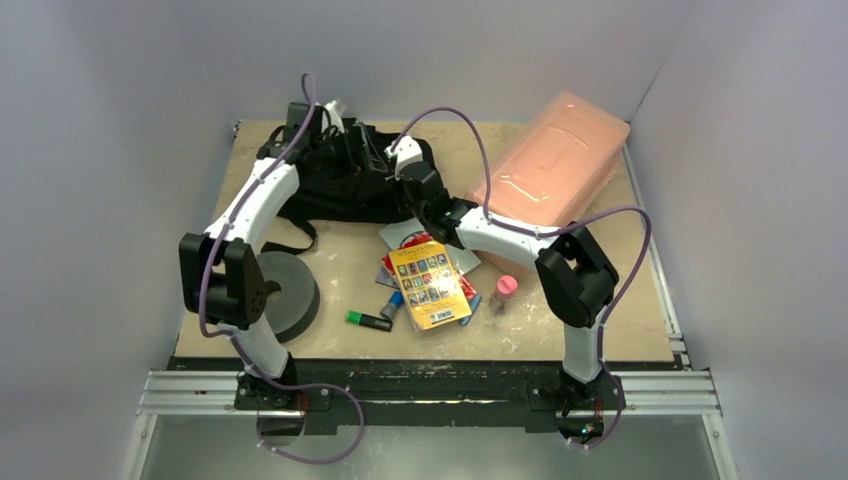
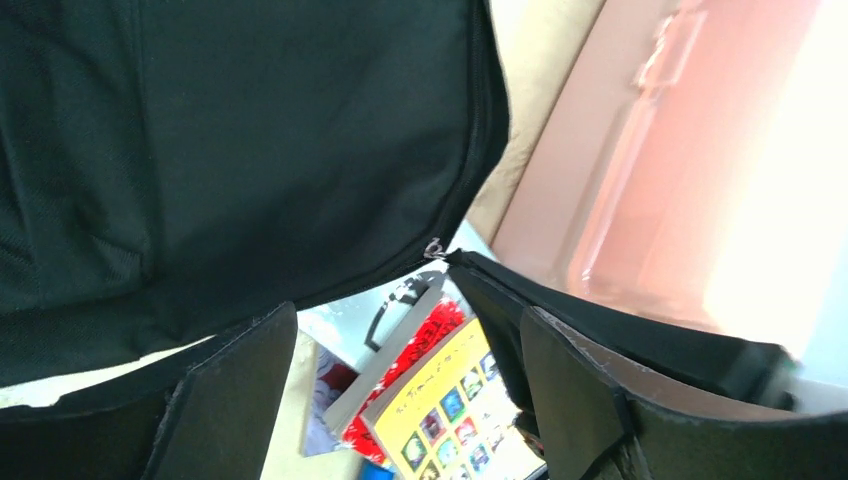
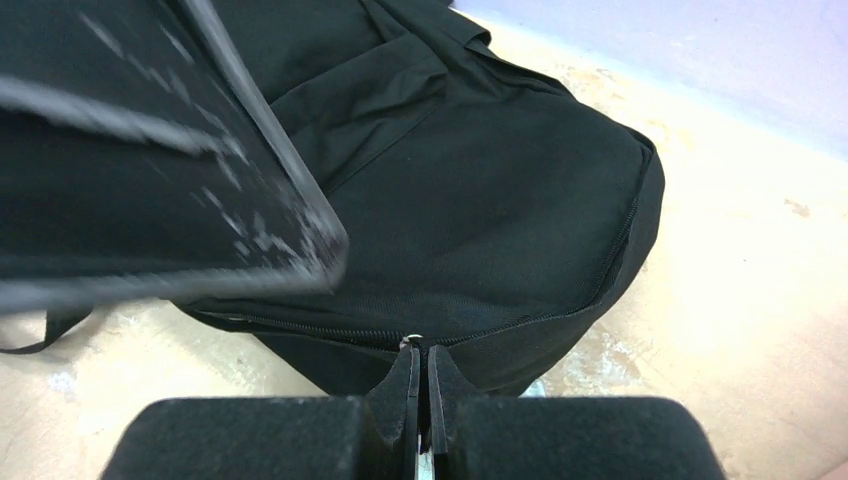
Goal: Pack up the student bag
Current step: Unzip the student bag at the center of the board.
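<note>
Right gripper (image 3: 420, 368) pressed together on zipper pull (image 3: 412, 341) of student bag (image 3: 480, 200); left gripper (image 2: 405, 330) spread, gripping nothing. Risk: bag unanchored, slides with tug; small pull slips free.

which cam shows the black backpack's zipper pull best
Right wrist: the small metal zipper pull sits close-up at its shut jaws, on the black fabric backpack. Left wrist shows it tiny; top external hides it behind the right arm.

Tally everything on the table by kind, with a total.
Student bag: 1
Pink box: 1
Foam ring: 1
Markers: 2 (green marker, blue marker)
Pink-capped bottle: 1
Books, piled: at least 2 (yellow book over red book)
Total: at least 8
</note>
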Controlling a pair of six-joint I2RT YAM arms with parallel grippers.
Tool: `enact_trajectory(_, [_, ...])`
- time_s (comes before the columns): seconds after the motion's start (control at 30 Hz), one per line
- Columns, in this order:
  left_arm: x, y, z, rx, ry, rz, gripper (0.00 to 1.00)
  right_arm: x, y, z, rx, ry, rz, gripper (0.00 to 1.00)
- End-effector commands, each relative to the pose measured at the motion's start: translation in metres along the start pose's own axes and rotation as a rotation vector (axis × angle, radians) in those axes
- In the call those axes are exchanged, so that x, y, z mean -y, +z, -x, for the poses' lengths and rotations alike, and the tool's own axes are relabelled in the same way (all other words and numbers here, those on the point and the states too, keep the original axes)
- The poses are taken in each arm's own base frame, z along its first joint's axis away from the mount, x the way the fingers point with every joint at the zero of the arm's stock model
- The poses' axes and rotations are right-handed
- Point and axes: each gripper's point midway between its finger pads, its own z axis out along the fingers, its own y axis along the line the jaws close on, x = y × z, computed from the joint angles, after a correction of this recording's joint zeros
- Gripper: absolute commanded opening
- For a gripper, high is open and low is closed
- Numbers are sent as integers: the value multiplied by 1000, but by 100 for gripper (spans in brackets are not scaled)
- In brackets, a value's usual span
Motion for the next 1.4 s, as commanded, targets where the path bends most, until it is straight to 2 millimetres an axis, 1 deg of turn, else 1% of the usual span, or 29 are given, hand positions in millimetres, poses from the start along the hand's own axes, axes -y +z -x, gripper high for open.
enact_trajectory(0.0, [-5, 15, -15, -90, 105, 9, 77, -5, -21, 60, 146, 71, 59, 0])
enact_trajectory(0.07, [-6, 21, -20, -112, 112, 11, 72, -6, -22, 62, 153, 74, 70, 0])
enact_trajectory(0.2, [-13, 27, -26, -135, 68, 37, 70, -7, -24, 62, 152, 76, 74, 0])
enact_trajectory(0.27, [-19, 27, -32, -160, -3, 86, 76, -6, -25, 61, 152, 76, 73, 0])
enact_trajectory(0.3, [-19, 26, -34, -173, -40, 96, 79, -6, -25, 62, 154, 76, 73, 0])
enact_trajectory(0.4, [-15, 32, -42, -190, -129, 71, 82, -5, -26, 62, 156, 66, 68, 0])
enact_trajectory(0.47, [-20, 36, -44, -189, -139, 84, 82, -6, -25, 61, 154, 62, 78, 0])
enact_trajectory(0.53, [-27, 38, -44, -195, -115, 109, 76, -8, -24, 59, 152, 62, 83, 0])
enact_trajectory(0.63, [-38, 37, -42, -189, -61, 164, 73, -9, -23, 59, 151, 64, 88, 0])
enact_trajectory(0.73, [-48, 40, -43, -194, -26, 200, 66, -12, -25, 64, 158, 74, 106, 0])
enact_trajectory(0.77, [-50, 42, -44, -206, -19, 202, 66, -14, -25, 65, 162, 79, 117, 0])
enact_trajectory(0.8, [-50, 44, -46, -218, -15, 196, 67, -15, -26, 66, 166, 83, 123, 0])
enact_trajectory(0.87, [-44, 48, -49, -239, -8, 153, 73, -16, -25, 66, 164, 82, 127, 0])
enact_trajectory(0.93, [-43, 50, -51, -246, -8, 141, 78, -17, -24, 67, 160, 82, 129, 0])
enact_trajectory(1.0, [-46, 52, -51, -245, -5, 156, 78, -20, -24, 68, 162, 85, 141, 0])
enact_trajectory(1.03, [-49, 52, -51, -248, -5, 170, 76, -20, -24, 68, 166, 86, 146, 0])
enact_trajectory(1.1, [-54, 52, -50, -250, -2, 201, 65, -21, -24, 67, 168, 89, 150, 0])
enact_trajectory(1.17, [-61, 49, -48, -242, 3, 245, 48, -19, -24, 65, 163, 91, 141, 0])
enact_trajectory(1.2, [-65, 47, -46, -236, 7, 273, 41, -19, -24, 65, 159, 92, 139, 0])
enact_trajectory(1.23, [-69, 45, -44, -229, 6, 296, 31, -18, -24, 65, 157, 95, 135, 0])
enact_trajectory(1.27, [-72, 41, -41, -219, 4, 317, 25, -16, -24, 64, 157, 97, 123, 0])
enact_trajectory(1.3, [-74, 38, -38, -209, 3, 334, 12, -12, -23, 63, 154, 100, 100, 0])
enact_trajectory(1.33, [-79, 33, -34, -191, 2, 367, 0, -2, -23, 63, 152, 109, 44, 0])
enact_trajectory(1.37, [-83, 27, -31, -173, 2, 401, 0, 9, -22, 61, 146, 113, -21, 0])
